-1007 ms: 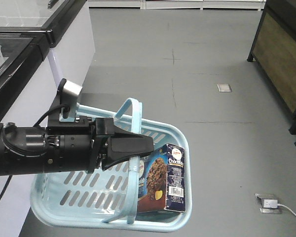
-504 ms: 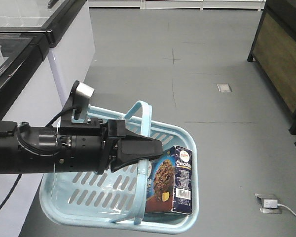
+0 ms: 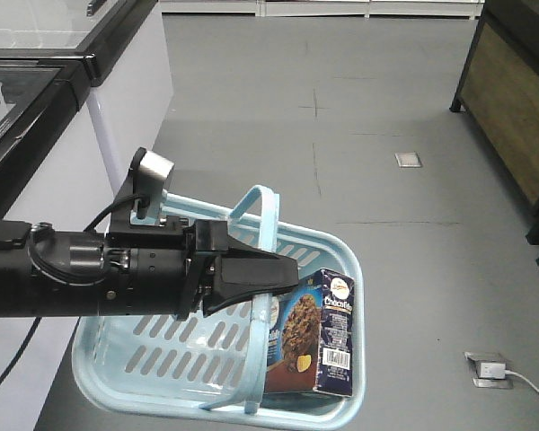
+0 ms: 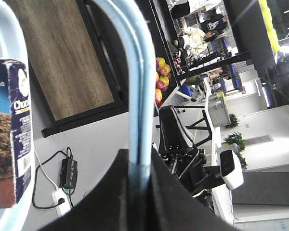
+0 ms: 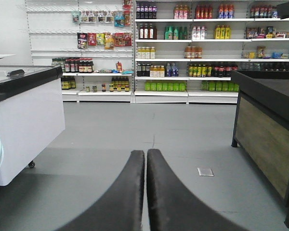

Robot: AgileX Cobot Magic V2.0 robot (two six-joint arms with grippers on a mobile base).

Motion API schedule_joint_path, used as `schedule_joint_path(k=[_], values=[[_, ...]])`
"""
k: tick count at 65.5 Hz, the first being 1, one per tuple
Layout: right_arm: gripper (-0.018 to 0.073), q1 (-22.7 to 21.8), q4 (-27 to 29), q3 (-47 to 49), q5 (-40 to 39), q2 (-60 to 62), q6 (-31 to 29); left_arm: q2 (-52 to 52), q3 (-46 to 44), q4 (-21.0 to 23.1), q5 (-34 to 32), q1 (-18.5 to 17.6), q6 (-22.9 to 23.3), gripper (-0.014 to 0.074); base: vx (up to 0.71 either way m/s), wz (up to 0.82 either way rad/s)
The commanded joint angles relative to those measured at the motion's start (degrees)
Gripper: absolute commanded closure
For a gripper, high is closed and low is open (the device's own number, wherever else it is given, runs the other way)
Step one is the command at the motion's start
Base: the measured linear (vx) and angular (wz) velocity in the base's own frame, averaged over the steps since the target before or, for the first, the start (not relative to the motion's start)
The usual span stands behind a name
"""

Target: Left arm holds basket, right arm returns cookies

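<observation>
Front-facing: left end effector (image 3: 283, 274) clamps basket (image 3: 162, 359) above floor (image 3: 386, 108); right end effector (image 5: 146, 156) closed.

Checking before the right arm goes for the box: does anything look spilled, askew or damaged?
Nothing stands out. The basket hangs by one handle from the left gripper and looks unbroken. The cookies stand upright at one end of it, with no visible damage to the box. The right gripper is shut and empty.

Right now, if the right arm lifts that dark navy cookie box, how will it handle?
Probably light and stiff: the dark navy cardboard cookie box shows square edges. Apt to tip, standing tall and narrow in the light blue plastic basket. Hard squeezing might dent it.
</observation>
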State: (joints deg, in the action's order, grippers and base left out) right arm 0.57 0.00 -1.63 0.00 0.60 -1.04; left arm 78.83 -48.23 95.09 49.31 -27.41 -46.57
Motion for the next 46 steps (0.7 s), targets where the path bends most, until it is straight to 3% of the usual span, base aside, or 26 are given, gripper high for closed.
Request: schedule_joint_path(k=[1,46], values=[[0.0566,-0.03,0.0,-0.16,-4.02,0.66,-0.48,-1.81,-2.26,6.6,3.04,-0.24,-0.61,0.0603,0.0,0.0],[0.0566,-0.03,0.0,-0.16,-4.02,0.66,-0.48,-1.81,-2.26,6.6,3.04,-0.24,-0.61,0.0603,0.01,-0.01]])
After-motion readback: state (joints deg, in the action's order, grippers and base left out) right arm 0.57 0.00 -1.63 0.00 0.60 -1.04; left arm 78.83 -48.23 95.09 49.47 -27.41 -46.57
